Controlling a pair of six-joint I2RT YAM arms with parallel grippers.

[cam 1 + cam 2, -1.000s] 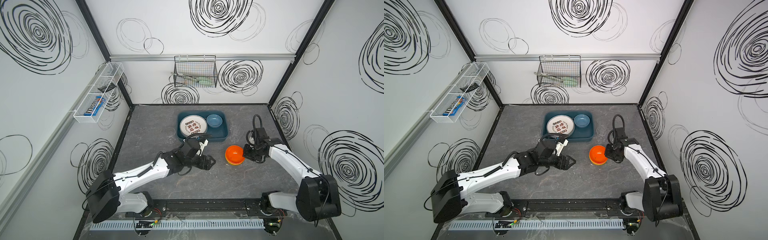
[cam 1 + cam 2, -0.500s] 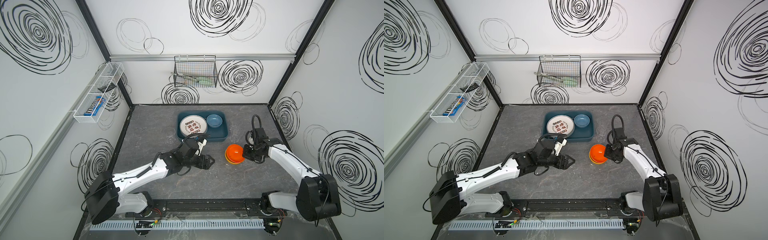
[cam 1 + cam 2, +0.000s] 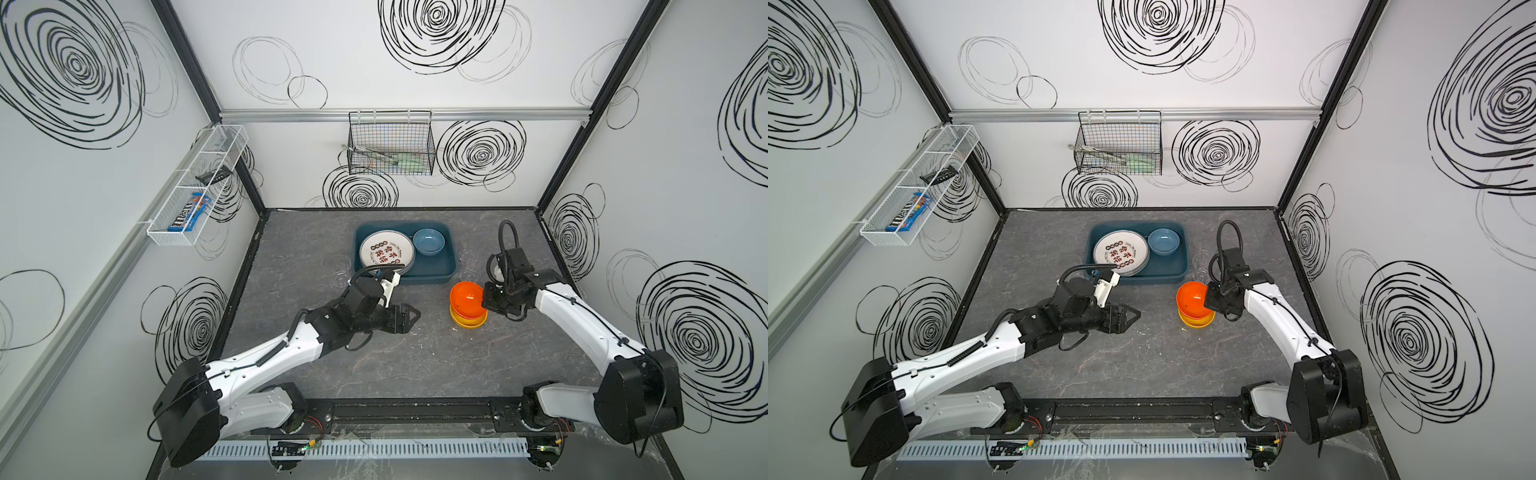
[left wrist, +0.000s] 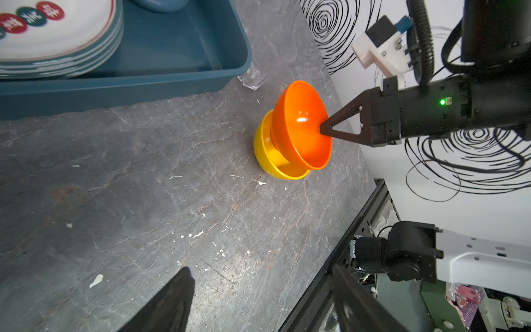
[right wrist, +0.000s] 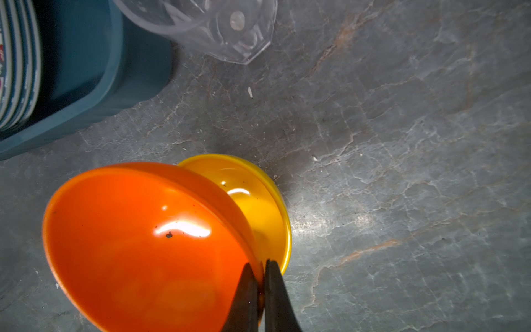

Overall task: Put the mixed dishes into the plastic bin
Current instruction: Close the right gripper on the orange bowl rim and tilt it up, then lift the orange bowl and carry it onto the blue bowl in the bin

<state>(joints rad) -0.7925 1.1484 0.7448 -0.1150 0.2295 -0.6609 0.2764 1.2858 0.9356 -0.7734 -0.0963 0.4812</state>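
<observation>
My right gripper (image 5: 260, 276) is shut on the rim of the orange bowl (image 5: 143, 244), which hangs tilted, partly lifted out of the yellow bowl (image 5: 258, 207) on the table. In both top views the pair sits just right of the teal plastic bin's (image 3: 454, 259) near corner. The bin holds a stack of white plates (image 3: 386, 251) and a blue bowl (image 3: 429, 241). A clear cup (image 5: 224, 26) stands beside the bin's right wall. My left gripper (image 3: 411, 318) hovers open and empty over the middle of the table, left of the bowls.
A second clear cup (image 3: 340, 266) stands faintly at the bin's left side. A black wire basket (image 3: 390, 145) hangs on the back wall and a white mesh shelf (image 3: 195, 187) on the left wall. The black base rail (image 3: 395, 411) runs along the front edge.
My right gripper has shut on the orange bowl's rim and tipped it up off the yellow bowl. My left gripper has drifted slightly back, still open.
</observation>
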